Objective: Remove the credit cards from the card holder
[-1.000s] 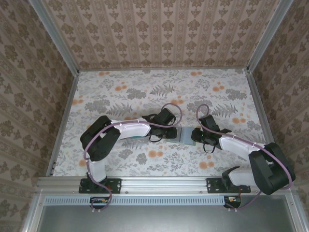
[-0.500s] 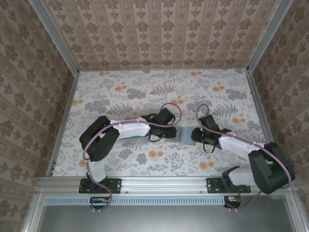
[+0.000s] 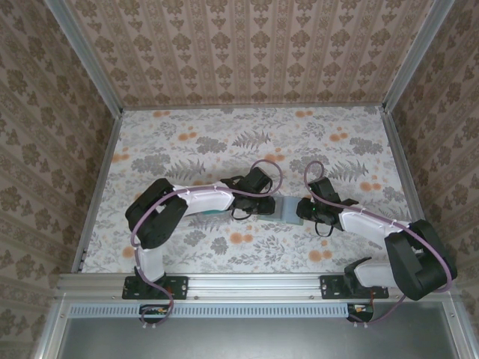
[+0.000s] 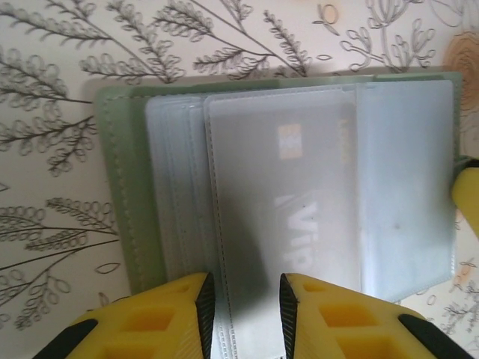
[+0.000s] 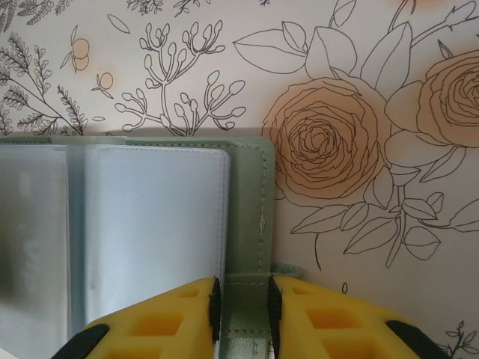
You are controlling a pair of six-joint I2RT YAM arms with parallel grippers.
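Midway along the worktop [image 3: 187, 142] we see the card holder [image 3: 288, 210] lying open. Our left fingers [image 4: 176, 310] straddle a clear sleeve [image 4: 224, 149] holding a credit card [image 4: 299, 194]; we cannot tell whether they grip. Our right fingers [image 5: 179, 310] clamp the holder's green tab [image 5: 243, 321].

Floral-print table [image 3: 187, 142] enclosed by three damask-wallpapered walls [image 3: 247, 52].

The left gripper [image 4: 245, 290] has parted its fingers a hair wider at the card holder's [image 4: 116, 187] 6 o'clock edge.
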